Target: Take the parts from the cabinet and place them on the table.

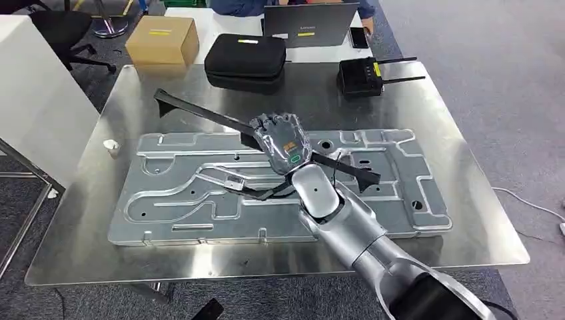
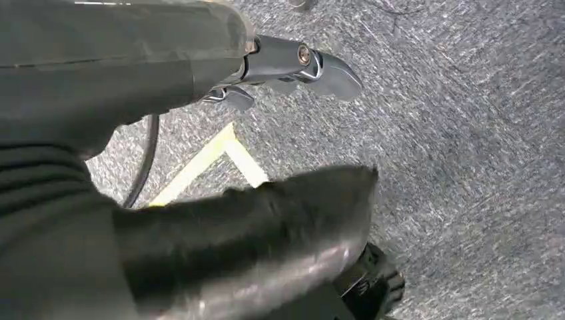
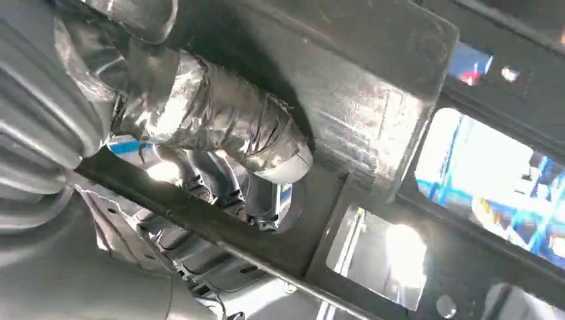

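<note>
While the right hand (image 1: 282, 141) sits at the centre of the head view, its fingers are wrapped around a long black angular metal bracket (image 1: 200, 112) that is held diagonally above a large silver stamped sheet-metal panel (image 1: 173, 193). The right wrist view shows the thumb (image 3: 220, 130) and darker fingers (image 3: 226, 187) clamped on either side of the black bar, so the part is held up in the air, well above the panel. The panel itself lies flat on the shiny steel desk (image 1: 80, 247), filling most of its middle.

My judgement is that the step in hand is setting the bracket down. Doing it well means lowering it level, so both ends settle together, then spreading the fingers straight apart and lifting up without dragging the bar sideways.

The bracket's upper-left tip points towards a brown cardboard box (image 1: 162, 40) and a black zippered case (image 1: 244, 57) along the desk's far edge, with a black radio unit with antennas (image 1: 362, 75) at the upper right. A small white cup (image 1: 111, 145) stands near the left edge. Open steel shows along the near edge and at the right side, so withdrawal towards the lower right looks safest.

The left hand (image 2: 293, 60) hangs over grey carpet, holding nothing, fingers loosely apart.
</note>
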Controlling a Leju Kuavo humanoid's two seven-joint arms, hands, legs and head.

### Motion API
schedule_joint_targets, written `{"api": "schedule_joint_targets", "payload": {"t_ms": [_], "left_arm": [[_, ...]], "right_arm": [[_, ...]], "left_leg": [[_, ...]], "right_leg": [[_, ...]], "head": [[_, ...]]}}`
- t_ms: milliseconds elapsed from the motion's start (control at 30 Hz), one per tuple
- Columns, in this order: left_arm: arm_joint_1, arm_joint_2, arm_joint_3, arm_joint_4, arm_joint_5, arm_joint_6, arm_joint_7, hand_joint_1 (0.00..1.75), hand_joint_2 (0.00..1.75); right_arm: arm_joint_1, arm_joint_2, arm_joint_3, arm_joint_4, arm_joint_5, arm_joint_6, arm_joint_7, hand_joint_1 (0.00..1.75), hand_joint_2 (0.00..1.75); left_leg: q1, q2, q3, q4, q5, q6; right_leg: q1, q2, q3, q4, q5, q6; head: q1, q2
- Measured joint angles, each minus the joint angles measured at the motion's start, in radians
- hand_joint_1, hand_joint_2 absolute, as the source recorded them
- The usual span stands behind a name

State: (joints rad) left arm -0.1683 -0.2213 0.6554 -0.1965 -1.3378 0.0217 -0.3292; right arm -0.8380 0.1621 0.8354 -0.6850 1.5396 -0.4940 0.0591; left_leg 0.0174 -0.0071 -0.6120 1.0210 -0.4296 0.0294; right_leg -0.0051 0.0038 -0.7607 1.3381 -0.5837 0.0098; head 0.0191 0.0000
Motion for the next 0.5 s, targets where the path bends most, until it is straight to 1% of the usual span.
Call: {"api": "schedule_joint_targets", "payload": {"t_ms": [33,67,100,133,167,200,267,300,333,367,400,433,467,500], "left_arm": [[0.001,0.000,0.000,0.000,0.000,0.000,0.000,0.00,0.00],[0.001,0.000,0.000,0.000,0.000,0.000,0.000,0.00,0.00],[0.001,-0.001,0.000,0.000,0.000,0.000,0.000,0.00,0.00],[0.000,-0.002,-0.001,0.000,0.000,0.000,0.000,0.00,0.00],[0.000,-0.003,-0.001,0.000,0.000,0.000,0.000,0.00,0.00],[-0.001,-0.005,-0.002,0.000,0.000,0.001,0.000,0.00,0.00],[-0.002,-0.005,-0.003,0.000,0.000,0.004,0.001,0.00,0.00],[-0.002,-0.006,-0.005,0.000,0.000,0.006,0.002,0.00,0.00],[-0.002,-0.008,-0.006,0.000,0.000,0.009,0.003,0.00,0.00],[-0.002,-0.007,-0.007,0.000,0.000,0.011,0.003,0.00,0.00],[-0.002,-0.007,-0.008,0.000,0.000,0.013,0.003,0.00,0.00],[-0.003,-0.007,-0.010,0.000,0.000,0.014,0.003,0.00,0.00],[-0.002,-0.007,-0.013,0.000,0.000,0.015,0.005,0.00,0.00],[-0.001,-0.007,-0.015,0.000,0.000,0.016,0.006,0.00,0.00]], "right_arm": [[0.006,0.002,0.005,0.024,0.000,0.000,0.003,1.69,1.75],[0.011,0.005,0.005,0.038,0.000,0.000,0.005,1.68,1.75],[0.011,0.008,0.005,0.048,0.001,0.001,0.006,1.73,1.75],[0.009,0.013,0.005,0.057,0.001,0.004,0.007,1.71,1.75],[0.005,0.016,0.005,0.064,0.001,0.009,0.010,1.71,1.75],[0.002,0.022,0.005,0.077,0.001,0.016,0.015,1.69,1.75],[0.003,0.032,0.006,0.102,0.005,0.024,0.024,1.69,1.75],[0.006,0.034,0.006,0.114,0.005,0.027,0.028,1.71,1.75],[0.007,0.038,0.006,0.125,0.005,0.027,0.029,1.69,1.75],[0.008,0.042,0.006,0.132,0.005,0.027,0.030,1.66,1.75],[0.008,0.046,0.006,0.140,0.004,0.026,0.030,1.61,1.75],[0.008,0.051,0.006,0.147,0.003,0.026,0.030,0.99,1.75],[0.012,0.055,0.006,0.154,0.000,0.025,0.029,0.00,1.75],[0.018,0.056,0.007,0.163,-0.004,0.023,0.027,0.00,1.75]], "left_leg": [[0.000,-0.001,0.000,0.000,0.000,0.000],[0.000,-0.002,0.001,0.001,0.000,0.000],[0.000,-0.003,0.002,0.002,-0.001,-0.001],[-0.001,-0.003,0.003,0.002,-0.003,-0.004],[-0.001,-0.002,0.005,0.003,-0.005,-0.006],[-0.008,-0.002,0.001,0.004,-0.006,-0.011],[-0.006,-0.001,0.002,0.000,-0.004,-0.018],[-0.005,-0.001,0.004,-0.003,-0.003,-0.024],[-0.008,-0.002,0.005,-0.004,-0.004,-0.030],[-0.003,0.000,-0.002,0.012,-0.018,-0.034],[-0.004,0.001,-0.016,0.047,-0.042,-0.037],[-0.003,0.001,-0.053,0.126,-0.085,-0.042],[-0.001,0.001,-0.092,0.210,-0.123,-0.045],[-0.001,0.001,-0.130,0.286,-0.149,-0.048]], "right_leg": [[-0.001,0.000,-0.010,0.014,0.008,0.000],[-0.001,0.000,0.005,-0.027,0.043,-0.002],[-0.001,0.000,0.043,-0.106,0.090,-0.006],[0.000,0.000,0.087,-0.199,0.135,-0.011],[0.002,0.000,0.121,-0.278,0.154,-0.017],[0.011,0.000,0.132,-0.294,0.142,-0.020],[0.012,0.001,0.134,-0.296,0.143,-0.022],[0.013,0.002,0.134,-0.297,0.143,-0.026],[0.004,0.002,0.138,-0.306,0.148,-0.032],[0.000,-0.001,0.144,-0.313,0.152,-0.038],[-0.002,-0.001,0.146,-0.315,0.152,-0.044],[-0.001,-0.001,0.146,-0.315,0.152,-0.047],[0.000,-0.001,0.146,-0.315,0.151,-0.048],[0.000,-0.002,0.146,-0.314,0.150,-0.049]], "head": [[0.000,0.000],[0.000,0.000],[0.000,0.000],[0.000,0.000],[0.000,0.000],[-0.001,0.000],[-0.001,0.000],[-0.001,0.000],[-0.001,0.000],[-0.001,0.000],[-0.003,0.000],[-0.003,0.000],[-0.004,0.000],[-0.003,0.000]]}}
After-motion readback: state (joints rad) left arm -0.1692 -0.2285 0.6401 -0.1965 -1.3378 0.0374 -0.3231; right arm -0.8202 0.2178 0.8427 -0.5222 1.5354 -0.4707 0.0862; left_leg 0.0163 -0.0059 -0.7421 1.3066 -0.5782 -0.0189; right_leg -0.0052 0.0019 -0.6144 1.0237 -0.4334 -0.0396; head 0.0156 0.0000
